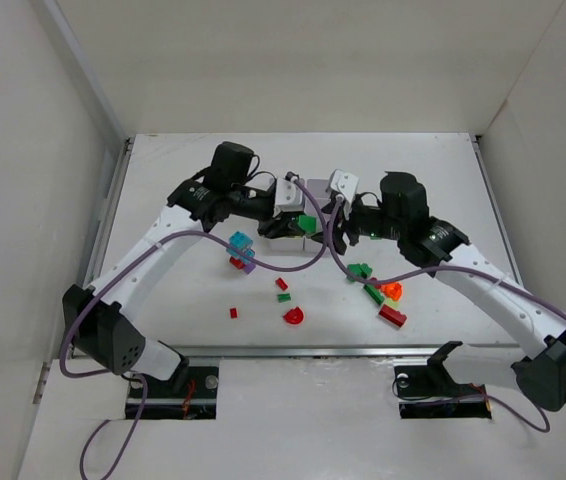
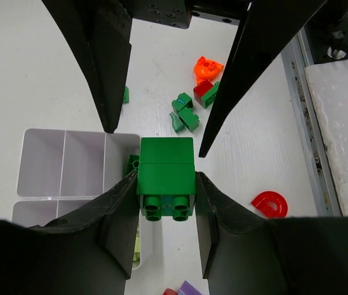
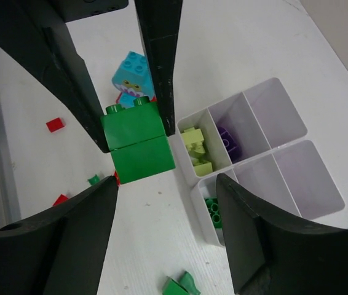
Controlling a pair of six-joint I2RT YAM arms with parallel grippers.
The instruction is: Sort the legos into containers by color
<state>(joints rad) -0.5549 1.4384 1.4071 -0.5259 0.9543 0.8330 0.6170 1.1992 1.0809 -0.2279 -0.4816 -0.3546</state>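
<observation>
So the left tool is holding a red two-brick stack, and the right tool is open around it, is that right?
Only the colour is wrong: the two-brick stack is green, not red. The left wrist view shows it in the left tool, with the right tool open around it.

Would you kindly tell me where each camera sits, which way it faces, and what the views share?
Top external: above and behind, looking down on the table; left arm and right arm show.
Left wrist: on its arm, looks down past the left pincer, clamped on the green brick by the tray.
Right wrist: likewise, past the right pincer, open around that brick.
Shared by the wrists: brick, tray, the other pincer's fingers.
</observation>
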